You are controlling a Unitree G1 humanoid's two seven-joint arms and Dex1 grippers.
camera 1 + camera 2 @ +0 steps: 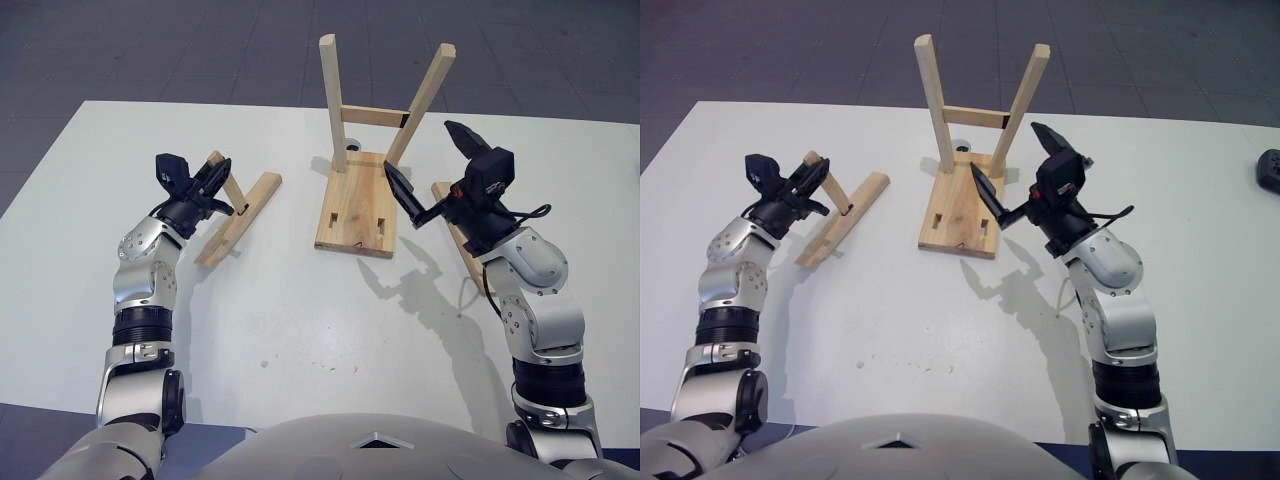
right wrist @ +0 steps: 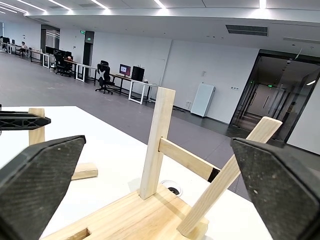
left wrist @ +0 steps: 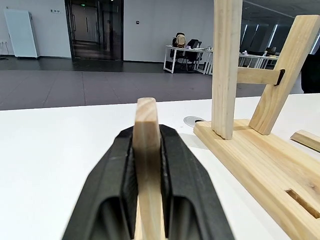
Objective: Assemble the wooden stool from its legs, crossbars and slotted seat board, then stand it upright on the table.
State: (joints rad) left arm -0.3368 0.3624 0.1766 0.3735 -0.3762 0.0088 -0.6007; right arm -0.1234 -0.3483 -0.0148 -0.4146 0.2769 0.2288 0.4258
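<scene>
Hidden or unclear first: a pale wooden strip (image 1: 447, 200) lies on the white table (image 1: 300, 320) behind my right forearm. Most of it is covered, so I can't tell which part it is. A dark object (image 1: 1270, 170) at the table's right edge is cut by the frame. My left fingers (image 3: 187, 170) cover part of the joint on the piece I hold.

Left gripper (image 1: 218, 178) is clenched on the short pale wooden bar (image 3: 148, 150), near its upper end. That bar runs down into a longer pale wooden leg (image 1: 238, 220) on the left of the table. I can't tell if that leg lies fully flat.

Right gripper (image 1: 432, 165) is released, jaws spread wide, holding nothing. It hovers just right of the standing frame, above the board's right edge.

The flat pale slotted wooden seat board (image 1: 350, 215) lies at table centre. Its far slots hold two upright wooden legs (image 1: 333, 100), one vertical and one tilted, joined by a wooden crossbar (image 1: 372, 116). Two near slots (image 1: 380, 224) show as open cut-outs. A round table grommet (image 1: 352, 147) sits just behind the board.
</scene>
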